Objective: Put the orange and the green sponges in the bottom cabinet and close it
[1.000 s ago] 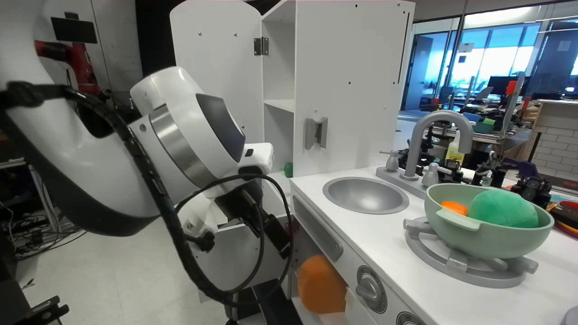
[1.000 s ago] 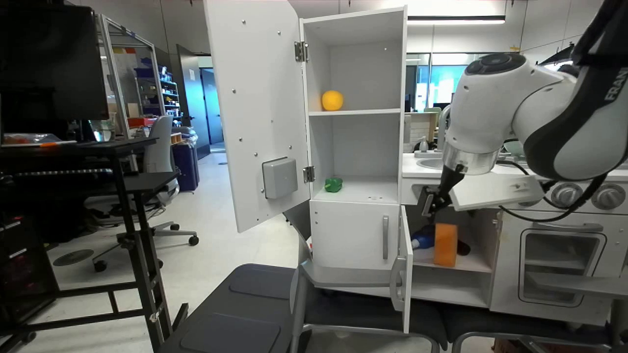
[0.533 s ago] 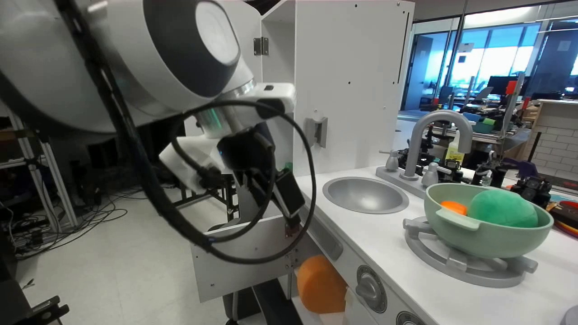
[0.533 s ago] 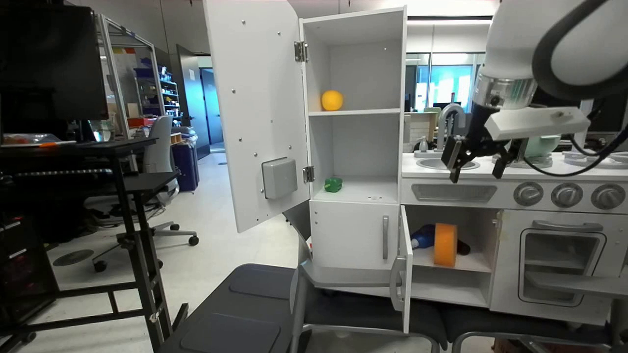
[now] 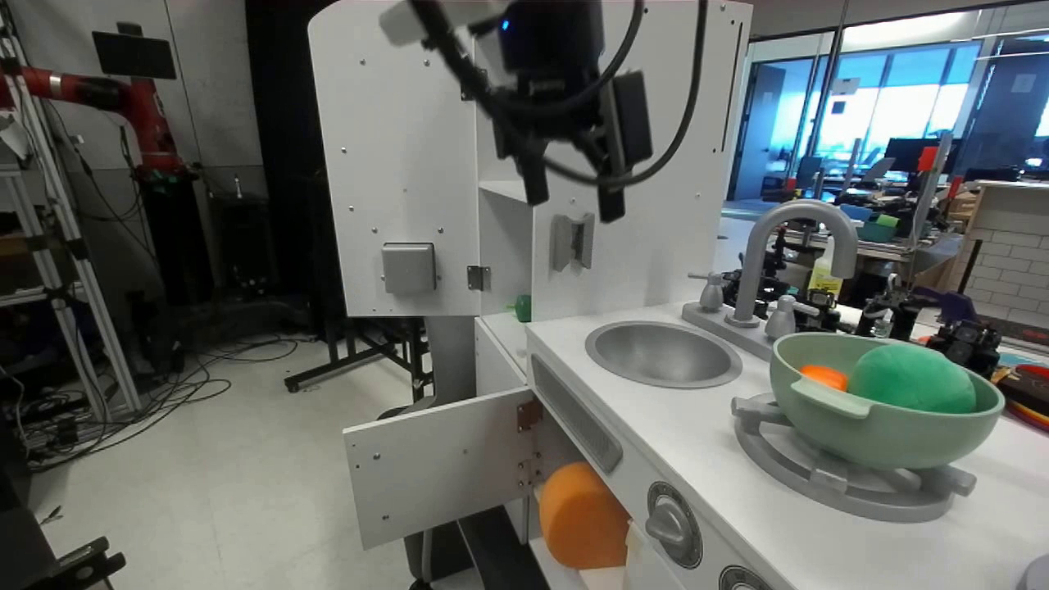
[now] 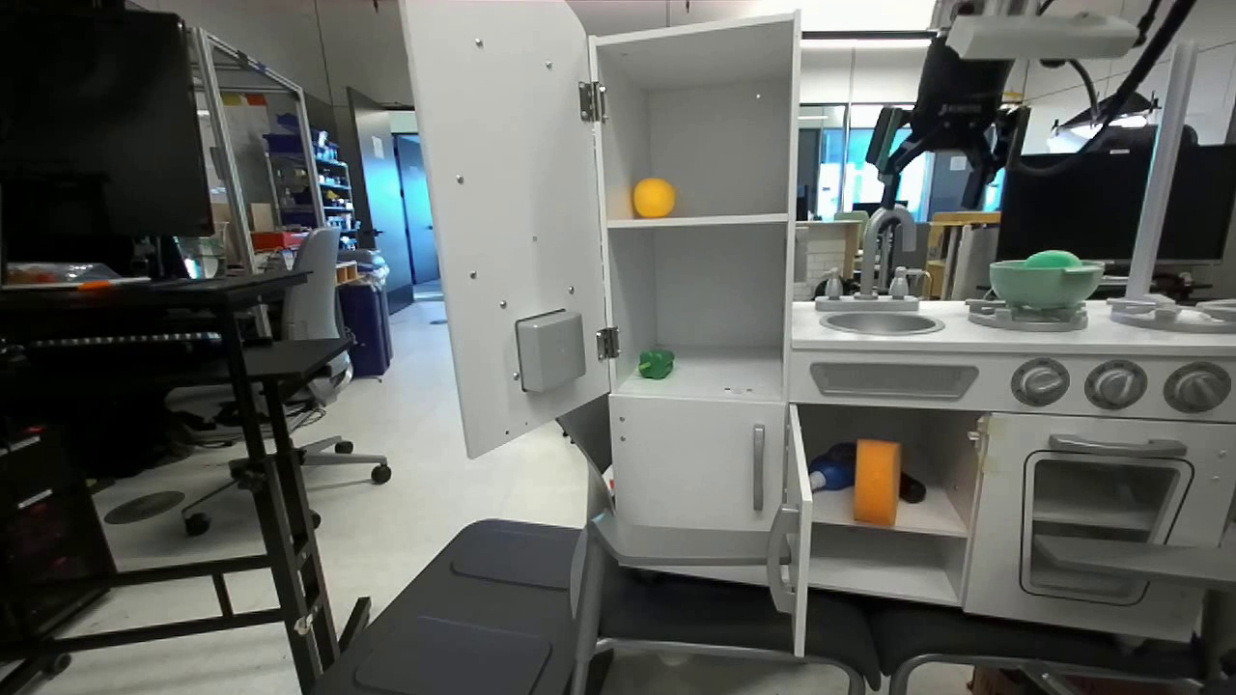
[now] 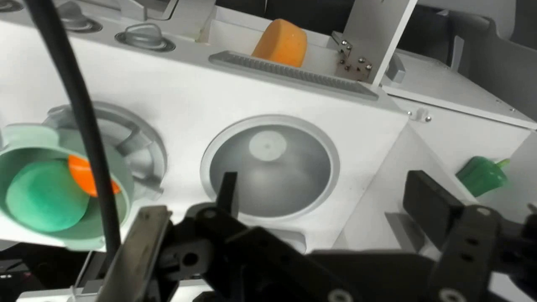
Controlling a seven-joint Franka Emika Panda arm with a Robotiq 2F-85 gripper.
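Note:
Inside the bottom cabinet (image 6: 932, 425), whose door (image 5: 442, 467) is swung out, the orange sponge (image 6: 877, 483) stands on the upper shelf; the wrist view also shows this orange sponge (image 7: 285, 44). A mint-green bowl (image 5: 885, 438) holds the green sponge (image 5: 910, 378), a round lump. Beside that lump lies a smaller orange piece (image 7: 84, 174), partly hidden. High over the sink area, well away from bowl and cabinet, is my gripper (image 6: 931, 201), also in view as the gripper (image 5: 574, 201). Its jaws are wide apart with nothing between them.
The faucet (image 5: 803, 213) rises behind the sink (image 7: 270, 167). The tall cupboard's door (image 6: 512, 222) is open; a yellow ball (image 6: 655, 197) and a green pepper (image 6: 657, 364) are inside. A blue item (image 6: 835, 466) lies near the orange sponge. The burner grate (image 5: 869, 500) supports the bowl.
My gripper has risen from in front of the open bottom cabinet to high above the sink. The orange sponge, the bowl and the doors have stayed in place.

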